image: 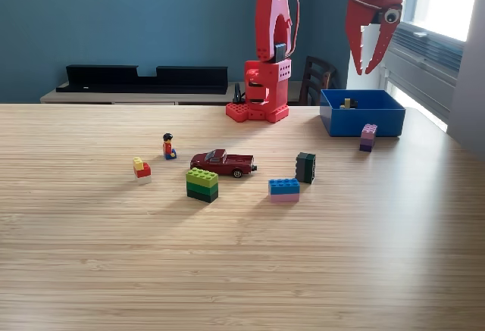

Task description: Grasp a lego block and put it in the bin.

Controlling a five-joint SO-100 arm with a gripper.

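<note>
Hanging high above the blue bin [362,113] at the exterior view's upper right: the red gripper [371,68], fingers pointing down and closed together, holding nothing, well clear of the bin's rim; sitting on the wooden table [242,263] toward its far right edge: that bin, open-topped, with a small dark and yellowish piece [348,104] lying inside (too small to tell what it is); standing just in front of the bin's right corner: a purple block [368,137], near the wall, contact unclear; rising to the left of the bin, clear of it: the red arm base [260,92]; lying scattered across the middle of the table, all well apart from the bin: a dark green block [305,167] upright, a blue-on-pink block [284,189] just beside it to the left, a lime-topped green block [202,184], a dark red toy car [223,162], a small toy figure [168,146], and a yellow-and-red block [142,170] farthest left.
</note>
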